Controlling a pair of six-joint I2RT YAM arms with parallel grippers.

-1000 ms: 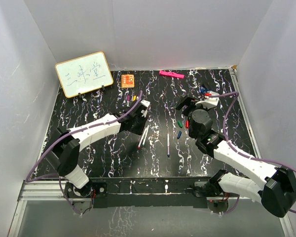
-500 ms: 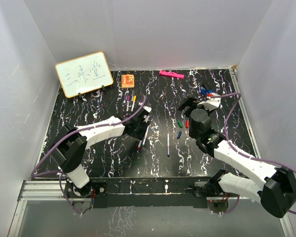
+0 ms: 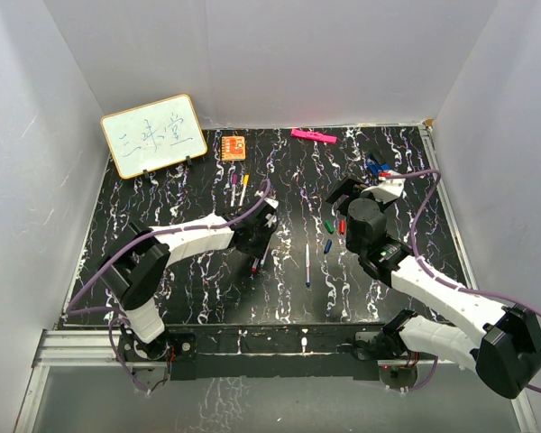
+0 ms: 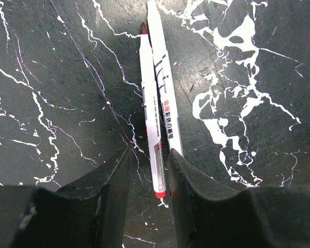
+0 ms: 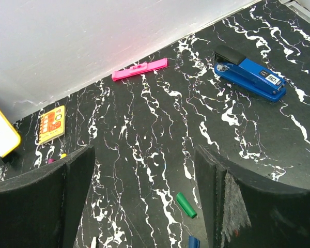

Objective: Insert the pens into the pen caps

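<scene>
As seen at lower centre of the left wrist view, the left gripper (image 4: pixel 149 155) stands partly parted astride the red pen (image 4: pixel 151 119), unclamped. A second pen (image 4: pixel 163 88) lies touching it on the right. The right gripper (image 5: pixel 144 155) is spread wide, empty; a green cap (image 5: pixel 186 205) lies at lower centre of its view.
</scene>
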